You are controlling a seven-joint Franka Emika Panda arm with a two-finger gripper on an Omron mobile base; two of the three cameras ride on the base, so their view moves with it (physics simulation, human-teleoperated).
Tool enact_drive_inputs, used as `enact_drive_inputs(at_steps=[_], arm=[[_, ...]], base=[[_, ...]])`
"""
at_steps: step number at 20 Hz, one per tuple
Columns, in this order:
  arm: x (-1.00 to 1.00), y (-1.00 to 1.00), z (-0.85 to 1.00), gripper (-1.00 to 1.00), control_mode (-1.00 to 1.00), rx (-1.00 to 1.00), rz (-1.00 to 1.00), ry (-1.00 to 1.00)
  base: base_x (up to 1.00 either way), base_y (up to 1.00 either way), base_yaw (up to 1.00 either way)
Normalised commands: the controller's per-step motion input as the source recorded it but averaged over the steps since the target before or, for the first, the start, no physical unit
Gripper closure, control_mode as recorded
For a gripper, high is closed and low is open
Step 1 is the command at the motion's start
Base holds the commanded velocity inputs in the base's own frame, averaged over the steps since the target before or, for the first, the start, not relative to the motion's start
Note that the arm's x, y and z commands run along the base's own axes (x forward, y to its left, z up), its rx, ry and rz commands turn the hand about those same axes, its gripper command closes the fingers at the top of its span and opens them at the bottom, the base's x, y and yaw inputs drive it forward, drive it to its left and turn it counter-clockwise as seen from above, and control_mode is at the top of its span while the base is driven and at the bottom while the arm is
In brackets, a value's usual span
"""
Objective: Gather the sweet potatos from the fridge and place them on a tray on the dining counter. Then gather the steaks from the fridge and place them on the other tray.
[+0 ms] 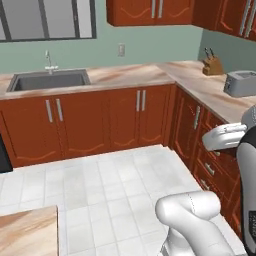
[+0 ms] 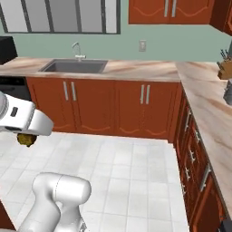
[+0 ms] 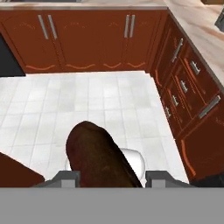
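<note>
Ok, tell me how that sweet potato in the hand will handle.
The sweet potato looks stiff and solid, so it likely won't flop. Its rounded oblong shape, jutting past the fingers, suggests it could pivot in the grip, and roll once set down.

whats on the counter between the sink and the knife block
Nothing stands there. In the left base view the marbled counter runs bare from the sink round the corner to the knife block; the toaster sits beyond the block.

Lighting is even and diffuse throughout, with no traceable source and no hard cast shadows on the white floor tiles (image 1: 115, 185). Counter tops (image 2: 204, 104) show soft pale sheen rather than glare. Rendering is low-resolution and slightly soft; edges appear undistorted.
</note>
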Motion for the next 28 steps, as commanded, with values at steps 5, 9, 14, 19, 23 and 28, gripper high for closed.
enact_drive_inputs(at_steps=[5,9,14,19,23,28], arm=[[0.00,0.00,0.00,1.00,1.00,0.00,0.00,0.00],[0.00,0.00,0.00,1.00,1.00,0.00,0.00,0.00],[0.00,0.00,0.00,1.00,1.00,0.00,0.00,0.00],[0.00,0.00,0.00,1.00,1.00,0.00,0.00,0.00],[0.00,0.00,0.00,1.00,1.00,0.00,0.00,0.00],[0.00,0.00,0.00,1.00,1.00,0.00,0.00,0.00]], base=[[1.00,0.00,0.23],[1.00,-0.01,0.58],[1.00,-0.37,0.55],[1.00,-0.08,0.75],[0.98,-0.04,0.78],[0.92,-0.01,0.77]])
